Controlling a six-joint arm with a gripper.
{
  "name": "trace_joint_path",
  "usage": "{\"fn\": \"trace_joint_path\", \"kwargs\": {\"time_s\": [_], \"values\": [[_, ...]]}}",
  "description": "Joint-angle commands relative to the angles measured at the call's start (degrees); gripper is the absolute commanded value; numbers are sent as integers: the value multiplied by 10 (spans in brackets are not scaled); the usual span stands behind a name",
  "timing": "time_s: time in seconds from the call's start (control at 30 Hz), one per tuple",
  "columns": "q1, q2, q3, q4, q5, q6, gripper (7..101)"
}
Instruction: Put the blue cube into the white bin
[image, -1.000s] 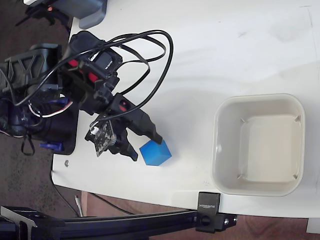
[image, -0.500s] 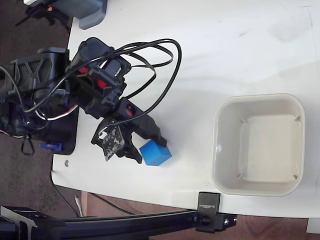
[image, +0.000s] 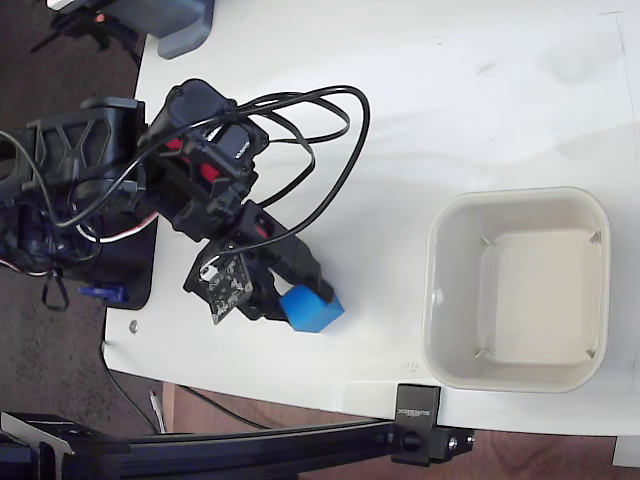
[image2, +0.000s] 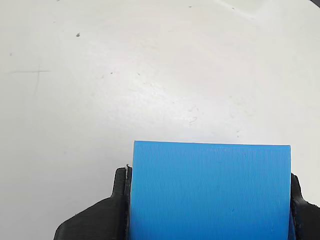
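White bench (image: 420, 90) under me. My gripper (image: 290, 290) clenched on small bright-blue cube (image: 312, 309) (near front edge); square off-white plastic bin (image: 518, 288) lies well right, empty.

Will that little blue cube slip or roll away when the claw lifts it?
Probably not. The blue cube has flat faces, so it shouldn't roll. The gripper fingers sit flush on opposite sides, suggesting a firm hold. It looks rigid; its fine ridged surface may aid grip.
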Motion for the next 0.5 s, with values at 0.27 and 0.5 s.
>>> {"fn": "trace_joint_path", "kwargs": {"time_s": [0.27, 0.5], "values": [[-40, 78, -122, 79, 16, -46, 419], [-18, 78, -239, 28, -62, -236, 422]]}}
